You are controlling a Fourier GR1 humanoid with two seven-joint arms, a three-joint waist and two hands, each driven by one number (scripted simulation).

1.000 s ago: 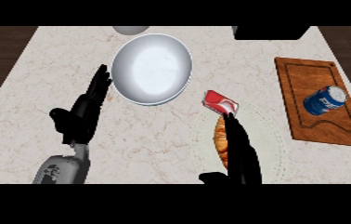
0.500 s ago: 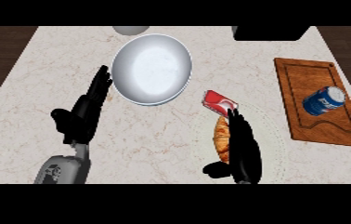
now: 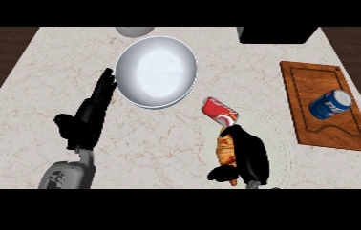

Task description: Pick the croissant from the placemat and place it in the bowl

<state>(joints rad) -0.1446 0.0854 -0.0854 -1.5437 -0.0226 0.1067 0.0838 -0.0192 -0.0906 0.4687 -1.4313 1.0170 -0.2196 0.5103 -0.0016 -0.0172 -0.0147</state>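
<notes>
A golden-brown croissant (image 3: 225, 150) lies on a pale round placemat (image 3: 280, 134) at the lower right. My right hand (image 3: 248, 158) covers the croissant's right side, fingers curled over it and the thumb hooked round its near end. Part of the croissant is hidden under the hand. A large white bowl (image 3: 156, 71) stands up and to the left, apart from the mat. My left hand (image 3: 88, 115) rests open on the counter left of the bowl, fingers straight and pointing away.
A red can (image 3: 220, 110) lies on its side just beyond the croissant, between it and the bowl. A wooden cutting board (image 3: 304, 88) at the right carries a blue can (image 3: 330, 104). A grey round object (image 3: 134, 31) and a black block (image 3: 278, 35) sit at the far edge.
My right hand has slid over the croissant and its fingers have curled in around it, the thumb coming round the near end. The left hand has stayed still.
</notes>
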